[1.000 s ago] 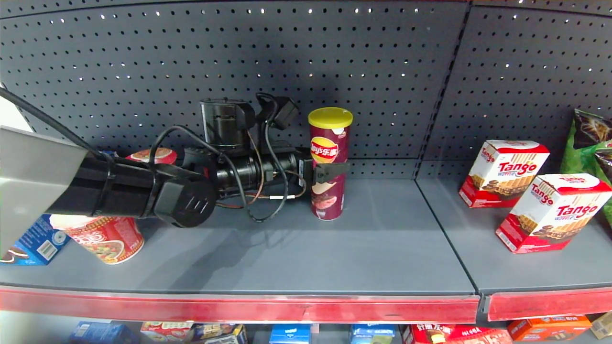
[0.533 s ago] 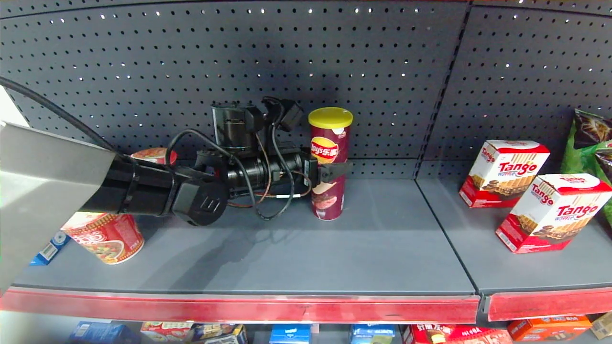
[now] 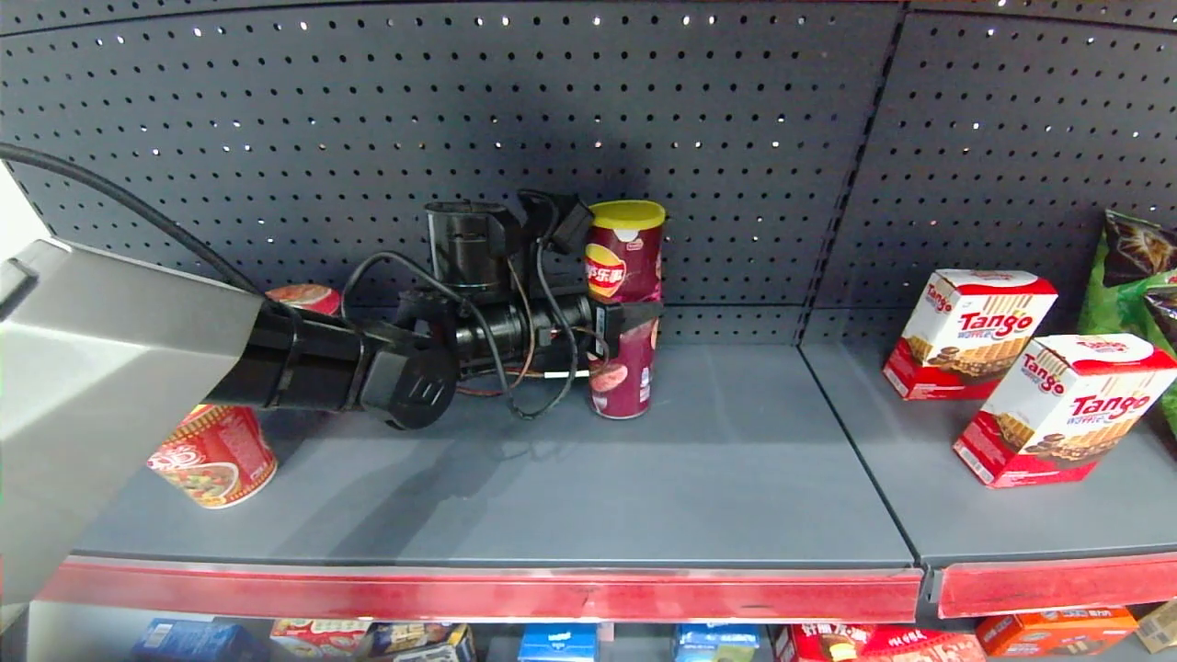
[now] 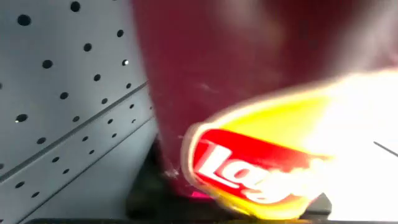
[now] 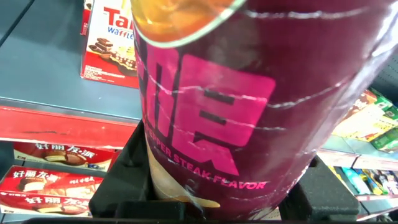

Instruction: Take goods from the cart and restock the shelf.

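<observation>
A maroon chips can (image 3: 622, 313) with a yellow lid stands at the back of the grey shelf (image 3: 736, 478), close to the pegboard wall. My left gripper (image 3: 634, 317) comes in from the left and is shut around the can's middle. In the left wrist view the same chips can (image 4: 261, 124) sits right at the lens, its logo showing. My right gripper (image 5: 217, 202) is shut on a second maroon chips can (image 5: 249, 112), held in front of the shelf's red edge (image 5: 56, 127).
A red cup of noodles (image 3: 213, 455) stands front left, another cup (image 3: 308, 296) behind the arm. Two wafer boxes (image 3: 965, 331) (image 3: 1062, 409) and a green bag (image 3: 1136, 276) sit on the right. The lower shelf holds several boxes (image 3: 552, 641). Bare shelf lies mid-front.
My left arm has pushed farther in, nudging the chips can back toward the pegboard and slightly left. The blue box at the far left is now hidden behind the arm.
</observation>
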